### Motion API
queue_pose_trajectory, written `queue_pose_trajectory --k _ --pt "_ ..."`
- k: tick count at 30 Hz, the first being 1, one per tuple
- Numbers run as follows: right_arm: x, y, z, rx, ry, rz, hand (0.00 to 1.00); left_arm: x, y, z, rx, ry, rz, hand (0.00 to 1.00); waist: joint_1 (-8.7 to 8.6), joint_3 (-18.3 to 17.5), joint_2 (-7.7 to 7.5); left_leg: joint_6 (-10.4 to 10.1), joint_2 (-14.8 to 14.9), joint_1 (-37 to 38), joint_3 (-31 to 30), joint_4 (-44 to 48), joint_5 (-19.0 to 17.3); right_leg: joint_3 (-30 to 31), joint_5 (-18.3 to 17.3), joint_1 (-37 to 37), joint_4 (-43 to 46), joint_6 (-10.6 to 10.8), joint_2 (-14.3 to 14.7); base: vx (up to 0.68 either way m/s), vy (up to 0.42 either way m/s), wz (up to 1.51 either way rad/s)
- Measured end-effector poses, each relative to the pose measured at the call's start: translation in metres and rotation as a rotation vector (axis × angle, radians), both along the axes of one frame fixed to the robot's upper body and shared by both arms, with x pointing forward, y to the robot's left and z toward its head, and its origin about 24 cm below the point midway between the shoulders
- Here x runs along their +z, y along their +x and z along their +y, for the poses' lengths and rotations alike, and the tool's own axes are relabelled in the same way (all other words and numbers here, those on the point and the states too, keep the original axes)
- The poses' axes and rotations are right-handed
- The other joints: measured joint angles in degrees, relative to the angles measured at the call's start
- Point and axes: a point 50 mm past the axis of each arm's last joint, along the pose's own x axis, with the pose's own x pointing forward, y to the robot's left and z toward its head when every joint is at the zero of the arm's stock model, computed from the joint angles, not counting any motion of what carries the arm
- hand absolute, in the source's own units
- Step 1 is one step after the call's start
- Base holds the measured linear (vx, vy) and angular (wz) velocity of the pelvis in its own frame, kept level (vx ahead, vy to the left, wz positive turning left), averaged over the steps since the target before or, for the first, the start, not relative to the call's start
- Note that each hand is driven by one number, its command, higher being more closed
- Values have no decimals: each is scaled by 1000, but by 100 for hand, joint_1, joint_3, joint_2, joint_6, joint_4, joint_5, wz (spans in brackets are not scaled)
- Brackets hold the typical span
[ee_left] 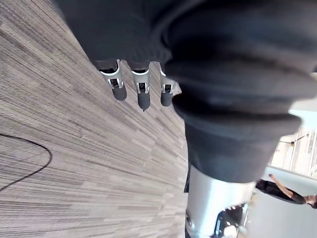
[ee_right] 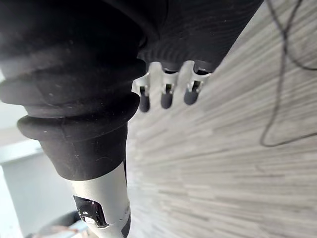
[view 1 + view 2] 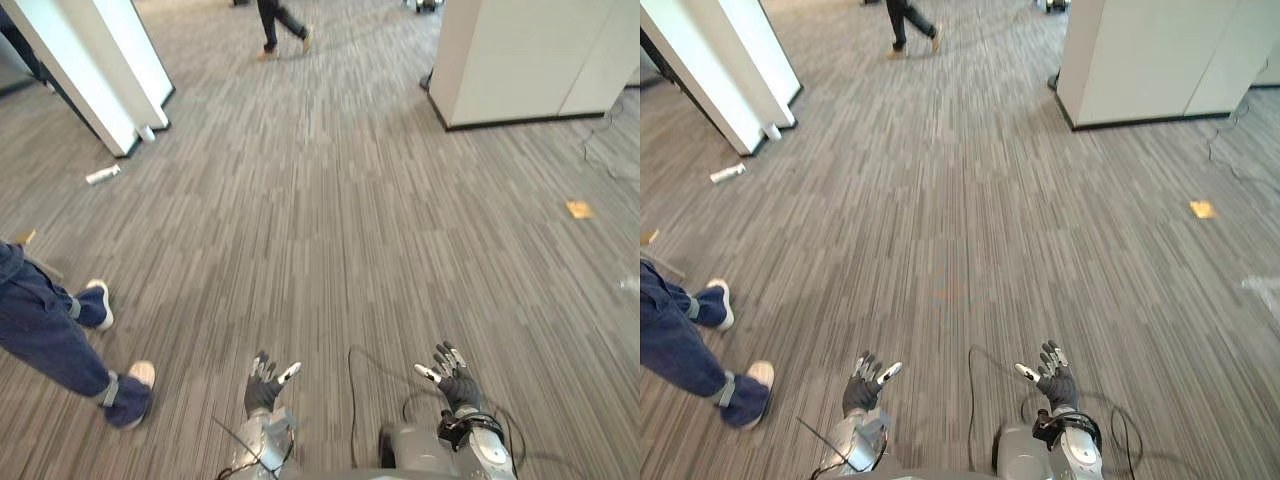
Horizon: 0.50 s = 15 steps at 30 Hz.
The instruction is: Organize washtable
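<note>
L robot hand (image 3: 264, 388), R robot hand (image 3: 458, 380) – both splayed, empty, person's legs (image 3: 45, 340) at left, bottle (image 3: 102, 175) beyond

The floor (image 3: 330, 220) is finely streaked grey carpet, with an orange-yellow scrap (image 3: 579, 209) at the right edge. The pillar (image 3: 90, 50) at upper left and the block (image 3: 530, 55) at upper right are white with black skirting. At the bottom, the left hand (image 3: 265, 385) and right hand (image 3: 452, 375) are dark grey; a person's jeans (image 3: 40, 335) at left are blue.

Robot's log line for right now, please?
left hand: open, empty | right hand: open, empty | under: grey striped carpet | person in blue jeans: robot's left
</note>
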Motion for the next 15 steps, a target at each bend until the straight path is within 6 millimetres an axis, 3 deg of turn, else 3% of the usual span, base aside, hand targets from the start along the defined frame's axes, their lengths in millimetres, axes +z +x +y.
queue_pose_trajectory --k 1,2,3,4,5,6,7,8,9,10,11,12,13,14,15 --pt "0 1 2 10 3 -3 0 2 -2 3 15 4 -5 0 16 6 -12 -242 -238 -176 -51 -1565 158 9 -140 219 -75 99 -1 651 -39 -5" --pt "0 0 3 14 4 1 0 4 -4 5 21 18 -11 0 40 7 -13 -693 -396 -173 -99 -2862 442 18 -262 409 -129 176 3 839 13 -14" --pt "-2 -4 3 14 3 14 0 9 -7 7 31 40 -20 0 50 15 6 -999 -407 -208 -55 -3797 628 64 -399 708 -273 310 55 721 67 -25" --pt "-3 -4 3 14 3 18 0 10 -10 7 40 46 -21 0 63 12 3 -994 -381 -295 86 -3835 632 99 -469 870 -330 410 60 726 145 -39" --pt "-6 -8 3 11 2 32 0 11 -16 9 41 63 -13 0 91 0 10 -955 -321 -343 450 -3729 650 154 -608 1213 -337 644 14 738 228 -69" --pt "-10 -10 5 15 8 53 0 9 -23 13 62 77 6 0 206 -79 -100 -485 -329 -328 439 -3288 1160 309 -778 1324 -66 886 -196 894 317 -77" --pt "-12 -11 8 26 11 62 0 8 -27 14 77 78 20 0 231 -170 -150 -392 -340 -384 413 -2993 1199 399 -829 1221 229 913 -330 910 384 -91" --pt "-14 -10 14 55 14 73 0 8 -33 19 108 87 28 0 248 -338 -263 -81 -359 -595 304 -2291 992 520 -858 773 1194 884 -566 763 344 -73" --pt "-15 -8 23 79 26 74 0 11 -34 28 147 107 20 0 264 -441 -468 172 -451 -625 417 -1692 561 600 -798 314 2302 860 -908 798 358 -55" --pt "-16 -7 25 81 30 76 0 13 -32 31 160 115 13 0 255 -451 -596 214 -498 -591 519 -1442 302 635 -618 137 2791 883 -1077 794 336 -16" --pt "-17 -2 33 83 52 76 0 15 -25 37 163 136 -2 0 205 -453 -722 260 -622 -481 512 -1105 -241 623 144 -159 3617 1077 -1310 778 321 11" --pt "-17 0 36 83 63 74 0 17 -19 37 158 140 -15 0 196 -437 -760 280 -699 -341 502 -1070 -456 628 726 -301 3974 1100 -1400 721 288 13" --pt "-17 3 41 86 74 75 0 22 -8 36 136 147 -46 0 194 -379 -702 275 -827 64 476 -1143 -741 577 964 -619 4744 891 -1560 697 224 1" --pt "-14 9 42 93 76 56 0 25 1 34 108 153 -70 0 152 -327 -632 220 -911 617 473 -1400 -950 231 264 -978 5451 445 -1662 690 194 -7" --pt "-13 11 42 94 74 48 0 26 4 32 93 154 -80 0 123 -301 -572 167 -955 949 476 -1623 -997 -2 -7 -1140 5554 327 -1678 848 180 -17"
